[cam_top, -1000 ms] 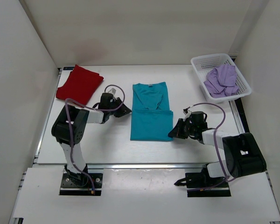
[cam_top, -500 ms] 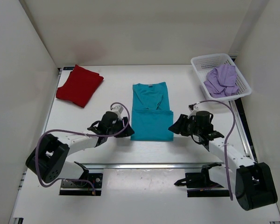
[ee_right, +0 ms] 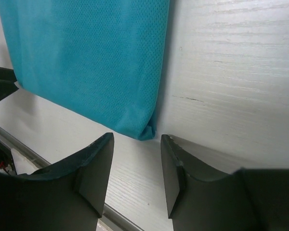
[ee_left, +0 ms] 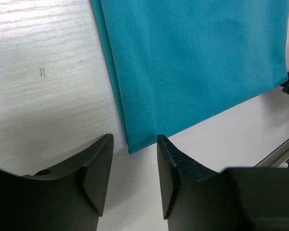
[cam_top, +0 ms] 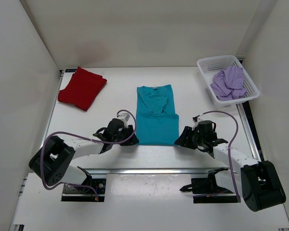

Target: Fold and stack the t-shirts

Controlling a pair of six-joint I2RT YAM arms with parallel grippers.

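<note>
Your left gripper [ee_left: 134, 144] is low over the table [cam_top: 111, 103], at the near left corner of the teal t-shirt [cam_top: 156, 126]. Jaws are parted and nothing is gripped. In the left wrist view the shirt's corner sits right in the gap between the two fingertips. You cannot tell whether the fingers touch the cloth.

Your right gripper [ee_right: 137, 142] mirrors it at the near right corner. It is open by about the same amount and holds nothing, with that corner's folded edge sitting in the gap between the tips. The two arms reach in from either side, and both grippers are level with the shirt's near edge.

The teal shirt lies flat in the middle of the table with its sides folded in and its bottom part folded up toward the collar. Its collar is at the far end, and the near half looks a bit wider than the far half.

Further back on the left, the dark red t-shirt [cam_top: 82, 88] lies folded near the table's far left corner, well apart from the teal one. At far right, the lavender t-shirt [cam_top: 227, 83] is bunched up inside the white mesh basket [cam_top: 205, 63].
</note>
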